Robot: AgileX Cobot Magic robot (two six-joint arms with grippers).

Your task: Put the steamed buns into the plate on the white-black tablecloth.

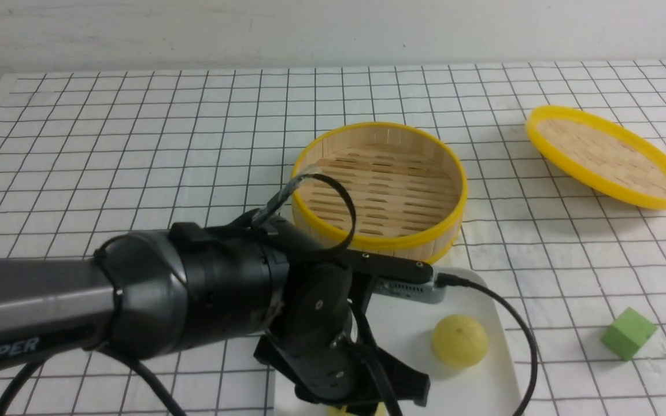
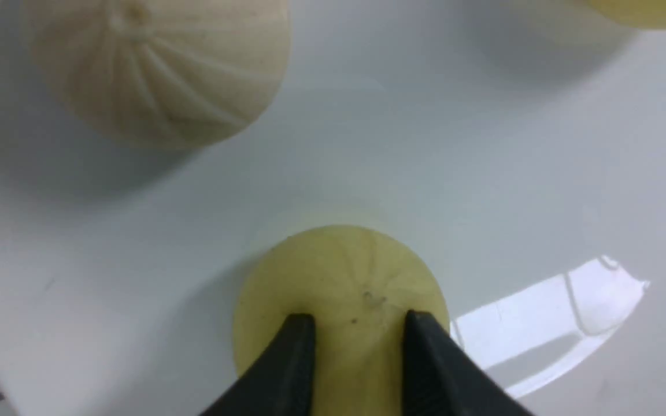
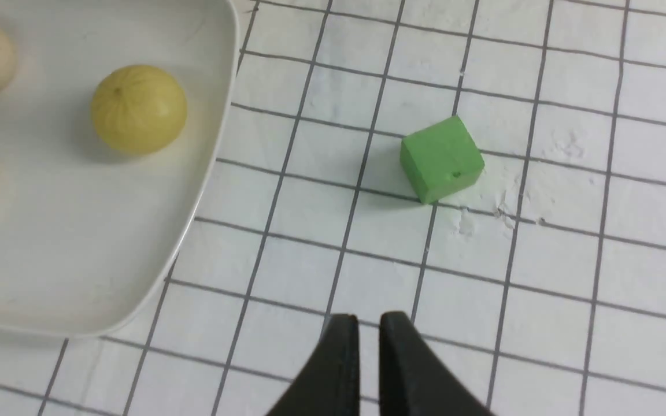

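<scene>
My left arm [image 1: 136, 312] blocks most of the plate [image 1: 483, 393] in the front view. The left jaws are hidden under it there, apart from a sliver of yellow at the picture's bottom edge.

From the left wrist, the left jaws stand partly apart, astride the top of the near yellow bun [image 2: 339, 271], which sits on the plate. I cannot tell whether they press on it or have let go. Its lower half is partly hidden behind the jaw tips. Beyond the jaws lies the off-white bun [image 2: 159, 69], its top cropped. Only an edge of the far yellow bun [image 2: 645, 11] shows at the frame border.

All three buns are on the plate, on the white-black tablecloth [image 1: 136, 144]. They are round domes with no long axis, and where I can see the pleated crowns they face up.

The right jaws are almost together, with only a thin slit between them and nothing in it. They hang over bare cloth. The green cube [image 3: 441, 159] lies ahead of them, and the plate corner is off to one side.
</scene>
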